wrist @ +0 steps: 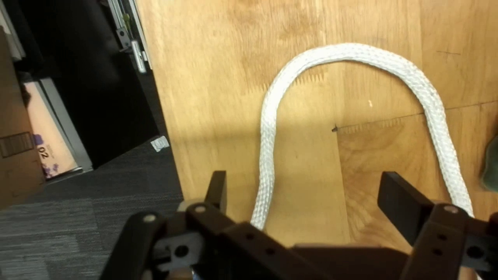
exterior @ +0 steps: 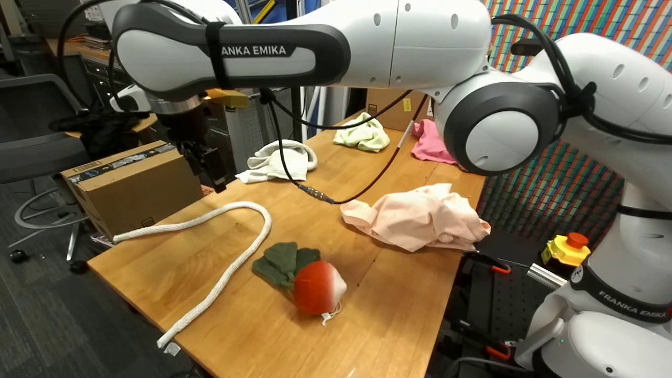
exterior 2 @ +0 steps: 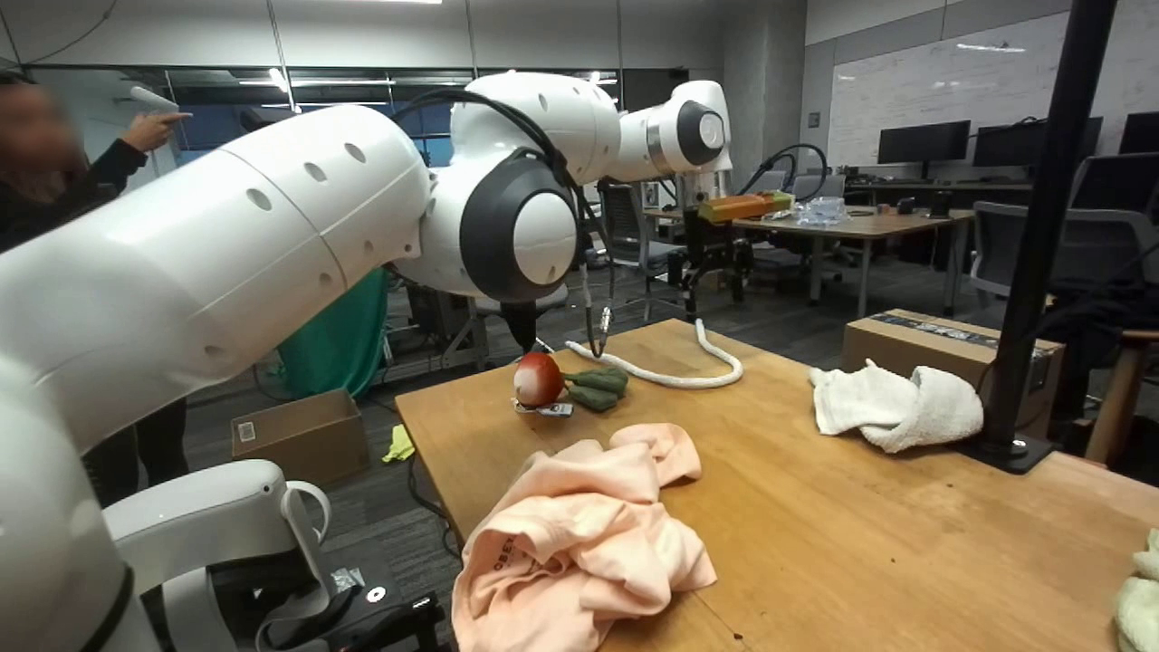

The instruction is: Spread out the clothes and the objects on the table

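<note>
Beside the table [exterior: 388,320] sits a cardboard box [exterior: 149,191], contents hidden, while the end effector [wrist: 305,190] gapes wide.

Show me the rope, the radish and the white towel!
Rope [wrist: 350,51]: wrist view, top of its bend.
Radish [exterior: 312,289]: in an exterior view, its red part.
White towel [exterior 2: 890,410]: in an exterior view, its crumpled middle.

in an exterior view, i have the rope [exterior: 235,266] on my table [exterior: 388,325] left of the radish [exterior: 316,289], a garment [exterior: 420,218] behind the radish to its right, a cloth [exterior: 287,165] behind the rope.
</note>
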Motion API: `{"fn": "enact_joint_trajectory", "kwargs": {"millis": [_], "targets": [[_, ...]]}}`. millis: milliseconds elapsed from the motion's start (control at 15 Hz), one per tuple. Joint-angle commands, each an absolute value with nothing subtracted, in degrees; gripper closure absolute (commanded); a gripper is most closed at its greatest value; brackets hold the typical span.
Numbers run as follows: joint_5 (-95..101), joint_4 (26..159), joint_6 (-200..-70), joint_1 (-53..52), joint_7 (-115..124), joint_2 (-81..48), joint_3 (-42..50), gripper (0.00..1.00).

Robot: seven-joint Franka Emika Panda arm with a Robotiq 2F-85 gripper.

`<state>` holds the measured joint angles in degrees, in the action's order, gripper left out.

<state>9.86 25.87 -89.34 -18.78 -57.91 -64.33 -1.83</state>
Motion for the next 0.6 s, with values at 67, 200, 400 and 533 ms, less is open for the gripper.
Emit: {"fn": "enact_joint_trajectory", "kwargs": {"millis": [67, 200, 400, 533], "targets": [[12.99, 26.81, -86.85, -19.97, -46.23, -59.58, 1.95, 0.0], [13.78, 26.87, -84.5, -19.86, -41.1, -57.21, 2.82, 0.0], [14.08, 26.8, -80.33, -19.58, -33.2, -53.58, 3.46, 0.0], [13.82, 26.74, -78.19, -19.62, -27.27, -51.62, 3.43, 0.0]]}}
